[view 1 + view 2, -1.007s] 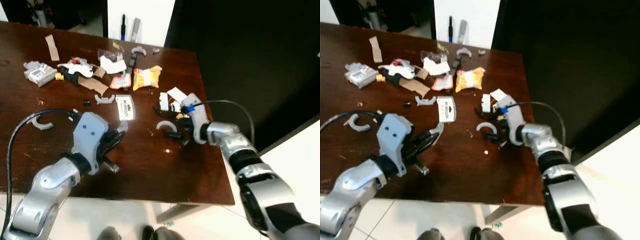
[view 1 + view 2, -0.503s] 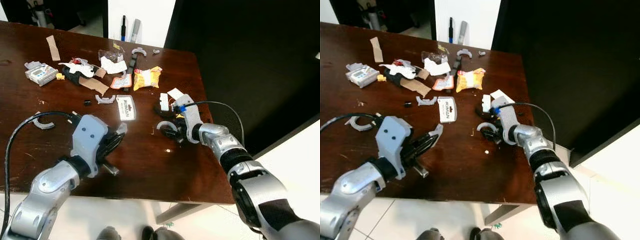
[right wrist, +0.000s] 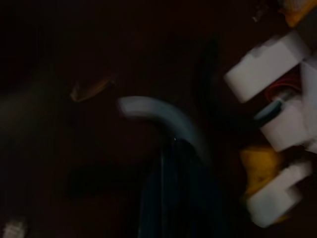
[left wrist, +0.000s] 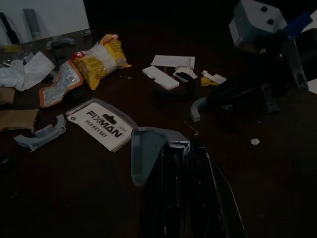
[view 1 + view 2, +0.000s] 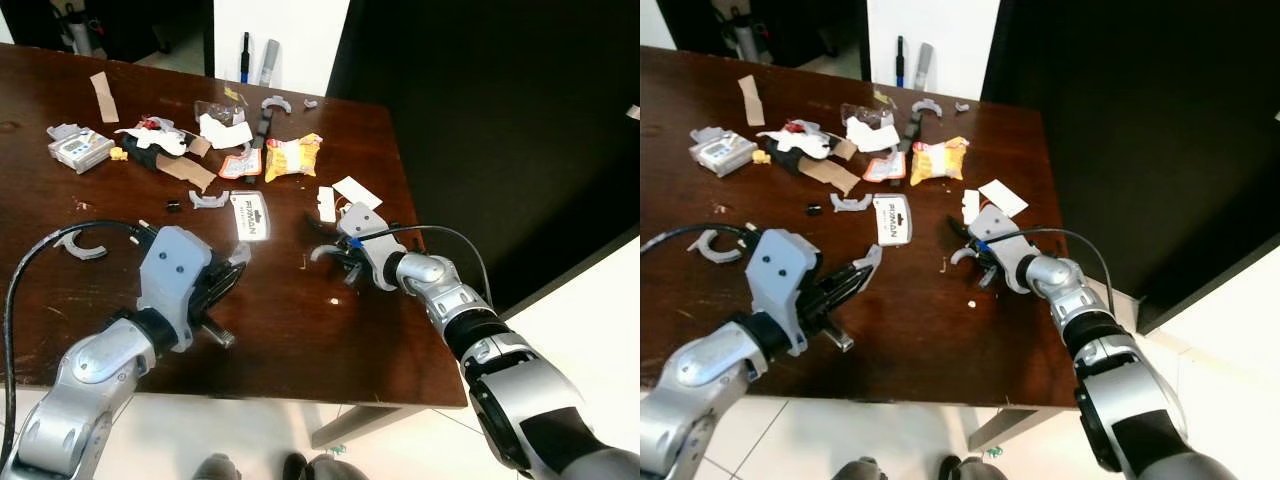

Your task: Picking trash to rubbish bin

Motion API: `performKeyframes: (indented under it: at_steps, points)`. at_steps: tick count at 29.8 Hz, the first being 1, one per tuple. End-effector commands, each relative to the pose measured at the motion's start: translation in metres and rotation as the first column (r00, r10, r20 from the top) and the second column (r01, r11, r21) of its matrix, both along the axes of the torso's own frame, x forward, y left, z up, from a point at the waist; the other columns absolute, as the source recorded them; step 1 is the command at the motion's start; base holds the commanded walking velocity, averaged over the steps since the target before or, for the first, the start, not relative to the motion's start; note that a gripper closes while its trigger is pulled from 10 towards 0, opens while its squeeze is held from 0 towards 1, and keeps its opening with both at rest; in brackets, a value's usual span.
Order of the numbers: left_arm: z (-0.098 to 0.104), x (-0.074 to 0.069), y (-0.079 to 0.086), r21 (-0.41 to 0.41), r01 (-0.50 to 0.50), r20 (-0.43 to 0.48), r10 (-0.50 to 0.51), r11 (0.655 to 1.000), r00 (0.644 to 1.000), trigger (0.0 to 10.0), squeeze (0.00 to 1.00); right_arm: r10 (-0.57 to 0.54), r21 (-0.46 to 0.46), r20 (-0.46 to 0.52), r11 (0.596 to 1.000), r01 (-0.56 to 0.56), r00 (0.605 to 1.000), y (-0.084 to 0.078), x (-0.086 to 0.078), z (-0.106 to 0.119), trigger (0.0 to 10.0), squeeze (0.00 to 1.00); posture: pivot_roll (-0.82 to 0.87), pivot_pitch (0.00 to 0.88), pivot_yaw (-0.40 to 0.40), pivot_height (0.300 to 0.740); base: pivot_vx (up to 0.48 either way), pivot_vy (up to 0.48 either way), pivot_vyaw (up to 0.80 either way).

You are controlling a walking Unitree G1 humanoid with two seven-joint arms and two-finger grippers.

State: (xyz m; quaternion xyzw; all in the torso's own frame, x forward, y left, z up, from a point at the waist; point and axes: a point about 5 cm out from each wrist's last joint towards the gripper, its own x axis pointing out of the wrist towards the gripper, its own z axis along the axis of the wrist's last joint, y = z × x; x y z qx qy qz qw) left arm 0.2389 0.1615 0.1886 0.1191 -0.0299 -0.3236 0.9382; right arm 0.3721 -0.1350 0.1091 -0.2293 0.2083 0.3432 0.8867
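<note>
the right gripper reaches in low over the dark wooden desk, right of centre in the left eye view, its black fingers laid against a small grey curved clip that lies flat on the wood. in the right wrist view the same grey arc sits at the very tips of the fingers, its curve bending across them rather than along them, so the piece lies straight ahead of the right arm and touching it. whether the fingers are already pinched on the clip or merely set beside it cannot be told; that view is dark and blurred.

the left gripper hovers lower left of centre, its fingers drawn together on a second grey curved clip, seen close in the left wrist view as a pale angled piece clamped at the tips.

the rest of the trash stays scattered toward the upper left of the frame: a fixman hex key set card, a yellow snack wrapper, an orange sachet, torn cardboard and white paper scraps.

judged from the layout, the right arm is much the nearer to the clip at centre, and the pickup turns on closing across the arc's narrow band.
</note>
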Motion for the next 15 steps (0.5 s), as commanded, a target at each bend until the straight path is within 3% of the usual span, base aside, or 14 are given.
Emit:
performKeyframes:
  at_steps: [1, 7, 9, 10, 11, 12, 13, 14, 15]
  points:
    - [-0.002, -0.001, -0.001, 0.022, 0.015, -0.013, -0.015, 1.000, 1.000, 10.0, 0.00, -0.029, -0.066, -0.166, 0.998, 0.018, 0.986, -0.015, -0.018, -0.034, 0.0, 0.00, 0.21, 0.144, -0.168, 0.740, 0.000, 0.000, 0.00]
    - [-0.002, 0.000, -0.001, 0.020, 0.016, -0.010, -0.016, 1.000, 1.000, 10.0, 0.00, 0.006, -0.054, -0.217, 0.998, -0.018, 0.976, -0.016, -0.023, -0.039, 0.0, 0.00, 0.21, 0.143, -0.167, 0.740, 0.000, 0.000, 0.00]
    - [-0.002, 0.000, -0.002, 0.021, 0.016, -0.009, -0.016, 1.000, 1.000, 10.0, 0.00, 0.023, 0.059, -0.194, 0.998, -0.012, 0.981, -0.010, -0.019, -0.030, 0.0, 0.00, 0.21, 0.144, -0.167, 0.740, 0.000, 0.000, 0.00]
    - [-0.002, 0.000, -0.002, 0.021, 0.015, -0.008, -0.015, 1.000, 1.000, 10.0, 0.00, 0.020, 0.167, -0.166, 0.986, 0.009, 0.986, -0.006, -0.014, -0.020, 2.5, 0.00, 0.21, 0.143, -0.168, 0.740, 0.000, 0.000, 0.00]
    - [-0.002, 0.000, -0.002, 0.021, 0.015, -0.008, -0.015, 1.000, 1.000, 10.0, 0.00, 0.020, 0.167, -0.166, 0.986, 0.009, 0.986, -0.006, -0.014, -0.020, 2.5, 0.00, 0.21, 0.143, -0.168, 0.740, 0.000, 0.000, 0.00]
    - [-0.001, 0.000, -0.002, 0.020, 0.015, -0.007, -0.015, 1.000, 1.000, 10.0, 0.00, 0.016, 0.240, -0.148, 0.971, 0.020, 0.989, -0.004, -0.011, -0.012, 2.5, 0.00, 0.21, 0.143, -0.168, 0.740, 0.000, 0.000, 0.00]
    - [-0.001, 0.000, -0.002, 0.019, 0.014, -0.005, -0.014, 1.000, 1.000, 10.0, 0.00, 0.037, 0.342, -0.123, 0.940, 0.007, 0.992, -0.002, -0.007, -0.001, 10.0, 0.63, 0.21, 0.143, -0.168, 0.740, 0.000, 0.000, 0.00]
    - [-0.001, 0.000, -0.002, 0.017, 0.014, -0.004, -0.014, 1.000, 1.000, 10.0, 0.00, 0.053, 0.422, -0.099, 0.907, -0.007, 0.994, -0.001, -0.005, 0.009, 10.0, 0.74, 0.22, 0.143, -0.168, 0.740, 0.000, 0.000, 0.00]
    - [-0.001, 0.000, -0.002, 0.017, 0.014, -0.004, -0.014, 1.000, 1.000, 10.0, 0.00, 0.053, 0.422, -0.099, 0.907, -0.007, 0.994, -0.001, -0.005, 0.009, 10.0, 0.74, 0.22, 0.143, -0.168, 0.740, 0.000, 0.000, 0.00]
